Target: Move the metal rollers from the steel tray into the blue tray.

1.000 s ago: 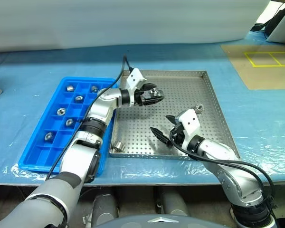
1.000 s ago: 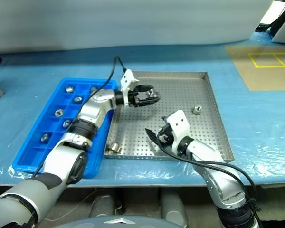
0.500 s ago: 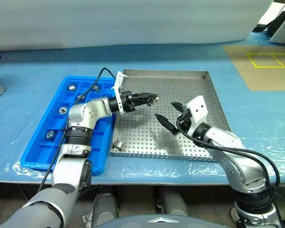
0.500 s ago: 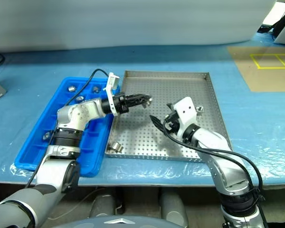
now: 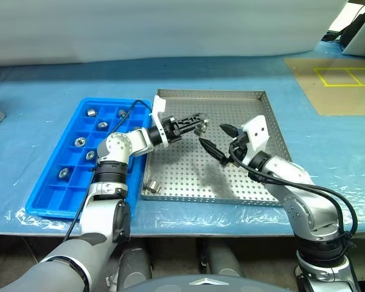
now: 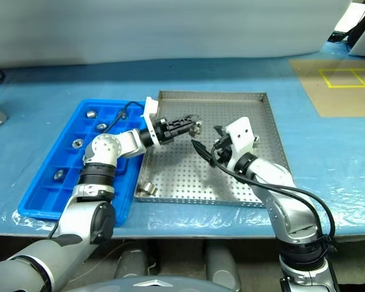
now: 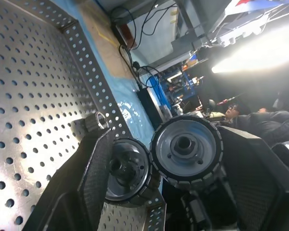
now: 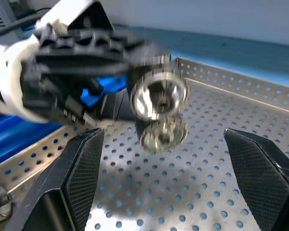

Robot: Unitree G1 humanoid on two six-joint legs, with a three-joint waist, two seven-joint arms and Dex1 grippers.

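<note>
Above the perforated square steel tray [image 5: 243, 176], the left gripper [image 5: 196, 122] clamps two shiny metal rollers [image 7: 185, 147] (side by side), facing the wide-open right gripper [image 5: 218, 141].

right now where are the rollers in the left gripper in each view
left eye: rollers in the left gripper, near centre, above the steel tray.
right eye: same, near centre.
left wrist: between its own fingers.
right wrist: ahead of the open right gripper.
shared landmark: the tray's perforated floor.
</note>
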